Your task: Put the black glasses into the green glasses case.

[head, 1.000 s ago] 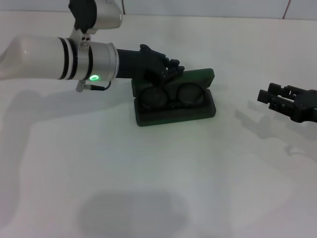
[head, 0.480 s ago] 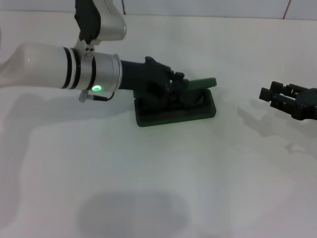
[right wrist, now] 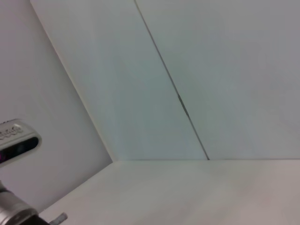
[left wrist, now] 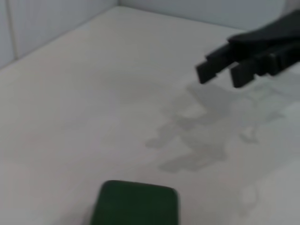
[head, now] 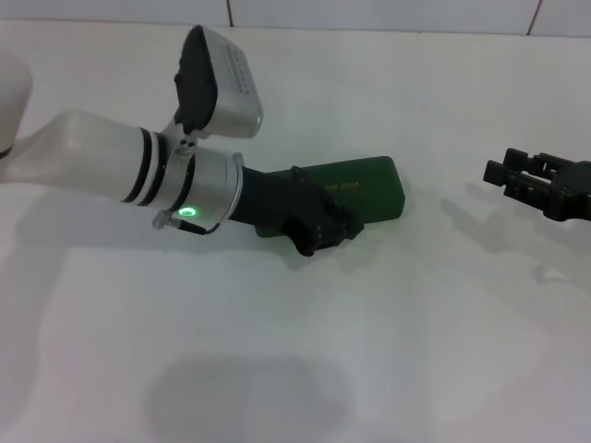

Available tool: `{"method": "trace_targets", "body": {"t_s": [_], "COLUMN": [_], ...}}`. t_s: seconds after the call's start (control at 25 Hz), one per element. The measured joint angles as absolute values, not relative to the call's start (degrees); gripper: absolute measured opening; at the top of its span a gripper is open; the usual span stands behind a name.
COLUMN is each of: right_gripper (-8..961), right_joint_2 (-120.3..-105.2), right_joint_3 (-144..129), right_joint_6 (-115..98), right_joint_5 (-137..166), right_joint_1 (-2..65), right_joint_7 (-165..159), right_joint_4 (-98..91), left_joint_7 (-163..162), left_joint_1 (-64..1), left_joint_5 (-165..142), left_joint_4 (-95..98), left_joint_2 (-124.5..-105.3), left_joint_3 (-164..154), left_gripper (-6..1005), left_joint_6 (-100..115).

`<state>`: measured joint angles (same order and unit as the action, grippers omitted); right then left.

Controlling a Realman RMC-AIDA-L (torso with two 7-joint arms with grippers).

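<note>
The green glasses case [head: 369, 189] lies closed on the white table, lid down, with small gold lettering on top. One corner of it also shows in the left wrist view [left wrist: 136, 204]. The black glasses are hidden from view. My left gripper [head: 323, 233] reaches in from the left and sits low over the front left part of the closed case. My right gripper [head: 506, 175] is open and empty, parked above the table to the right of the case. It also shows in the left wrist view [left wrist: 222, 74].
The white table [head: 305, 351] carries nothing else that I can see. A pale wall runs along the back. The right wrist view shows only the wall, the table's far edge and part of my left arm.
The case's lid has come down from half open to fully closed, covering the glasses. My left gripper has swung forward over the case's front. The right arm has stayed put.
</note>
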<state>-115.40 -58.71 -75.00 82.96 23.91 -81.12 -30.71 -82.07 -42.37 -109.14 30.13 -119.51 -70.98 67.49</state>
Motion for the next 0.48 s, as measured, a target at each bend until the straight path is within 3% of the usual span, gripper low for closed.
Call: {"method": "trace_targets", "body": {"t_s": [0.24, 0.48], "right_gripper": [502, 502], "right_joint_2": [-115.38, -115.26], "right_joint_3": [-58.7, -61.2], "right_joint_6": [-76.3, -86.8], "right_joint_5": [83.0, 84.3], "right_joint_1": [23.9, 24.0], "right_joint_7": [-81.1, -76.2], "right_joint_4": [-30.9, -33.8], "left_joint_7": [-79.1, -79.8], "left_joint_1": [-34.9, -27.3], "left_joint_5": [-102.1, -90.7], "left_joint_4": [40.9, 47.8], "left_joint_2": [-119.57, -117.57], "left_joint_3": [-70.5, -62.5], "left_gripper": [176, 207], "left_joint_6": [75.4, 90.4]}}
